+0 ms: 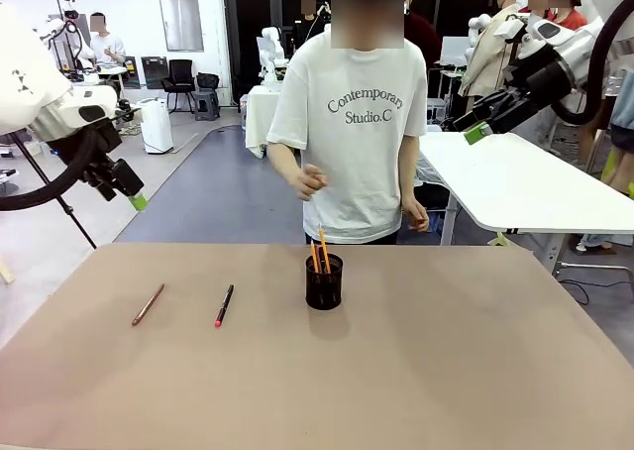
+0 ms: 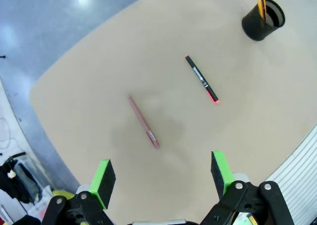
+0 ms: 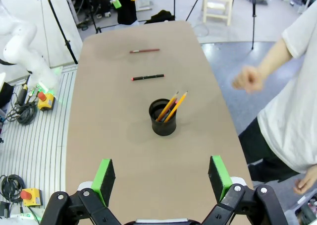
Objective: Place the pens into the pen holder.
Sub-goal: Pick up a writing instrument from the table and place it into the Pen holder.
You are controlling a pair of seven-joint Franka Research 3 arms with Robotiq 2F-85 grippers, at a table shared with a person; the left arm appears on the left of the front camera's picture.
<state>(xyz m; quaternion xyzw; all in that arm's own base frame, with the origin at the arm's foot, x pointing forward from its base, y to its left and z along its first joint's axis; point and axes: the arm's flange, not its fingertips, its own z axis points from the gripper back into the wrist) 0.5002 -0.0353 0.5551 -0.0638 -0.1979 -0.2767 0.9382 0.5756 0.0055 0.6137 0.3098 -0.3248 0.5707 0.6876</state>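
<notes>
The black mesh pen holder [image 1: 324, 281] [image 2: 263, 21] [image 3: 163, 117] stands upright near the table's middle with two orange pencils [image 1: 320, 249] [image 3: 173, 106] leaning in it. A black pen with a red tip [image 1: 224, 305] [image 2: 201, 79] [image 3: 147, 77] lies flat to its left. Farther left lies a brownish-pink pen [image 1: 149, 303] [image 2: 143, 121] [image 3: 144, 50]. My left gripper [image 1: 134, 194] [image 2: 163, 178] hangs open, high above the table's left side. High at the right, my right gripper [image 1: 475, 128] [image 3: 162, 178] is open too. Both are empty.
A person in a white T-shirt [image 1: 357, 133] stands at the far edge, one hand [image 1: 311, 181] [image 3: 249, 79] raised in a loose fist, away from the tan table [image 1: 446, 371]. A white table [image 1: 525, 187] stands behind at right.
</notes>
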